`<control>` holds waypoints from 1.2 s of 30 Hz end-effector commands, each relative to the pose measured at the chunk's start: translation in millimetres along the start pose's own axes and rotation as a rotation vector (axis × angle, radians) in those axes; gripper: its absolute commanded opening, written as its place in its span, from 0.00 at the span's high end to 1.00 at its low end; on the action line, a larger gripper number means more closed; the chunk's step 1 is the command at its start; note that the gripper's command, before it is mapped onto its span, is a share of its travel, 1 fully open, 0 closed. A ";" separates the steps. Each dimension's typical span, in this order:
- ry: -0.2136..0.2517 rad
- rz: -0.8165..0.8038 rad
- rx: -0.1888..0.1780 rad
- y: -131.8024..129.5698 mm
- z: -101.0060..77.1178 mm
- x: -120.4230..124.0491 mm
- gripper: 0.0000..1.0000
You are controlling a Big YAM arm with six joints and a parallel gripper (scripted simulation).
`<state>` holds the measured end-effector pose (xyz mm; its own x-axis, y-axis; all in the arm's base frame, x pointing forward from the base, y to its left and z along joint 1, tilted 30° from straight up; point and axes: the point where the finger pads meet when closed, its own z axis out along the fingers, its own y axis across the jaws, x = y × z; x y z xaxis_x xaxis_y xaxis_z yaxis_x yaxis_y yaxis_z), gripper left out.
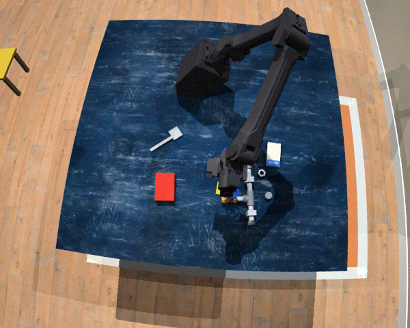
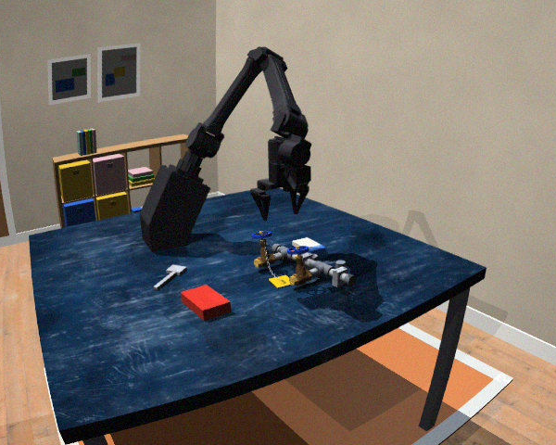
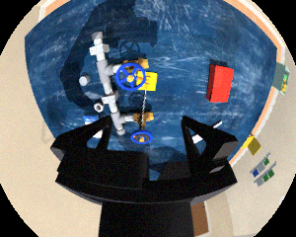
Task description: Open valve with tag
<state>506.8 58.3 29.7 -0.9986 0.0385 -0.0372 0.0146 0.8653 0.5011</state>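
A grey pipe [image 2: 311, 265] carries two brass valves with blue handwheels. The far valve [image 2: 260, 235] has a chain [image 2: 270, 268] running down to a yellow tag [image 2: 279, 281] that lies on the table; I cannot read the tag. The near valve [image 2: 297, 250] has no chain. My gripper [image 2: 281, 210] is open and empty, hanging well above the valves, closer to the far one. In the wrist view the chained valve's handwheel [image 3: 142, 137] shows between my fingers; the other handwheel [image 3: 130, 77] and the tag [image 3: 150, 81] lie beyond. In the top view my wrist hides most of the valves.
A red block [image 1: 165, 186] lies left of the valves and a white T-shaped tool [image 1: 166, 139] further back. A white and blue box [image 1: 273, 154], a nut [image 1: 263, 171] and a small grey cylinder [image 1: 268, 195] lie right of the pipe. The arm's base [image 1: 201, 70] stands behind.
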 end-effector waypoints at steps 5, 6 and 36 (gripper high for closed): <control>-0.047 0.126 -0.020 3.9 -10.9 5.2 0.00; -0.051 0.172 -0.026 4.2 -9.6 9.3 0.00; -0.155 1.459 -0.181 17.0 32.1 129.4 0.00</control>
<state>372.7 89.2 -1.1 -0.1792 0.8571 0.4829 0.9580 0.0404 0.2838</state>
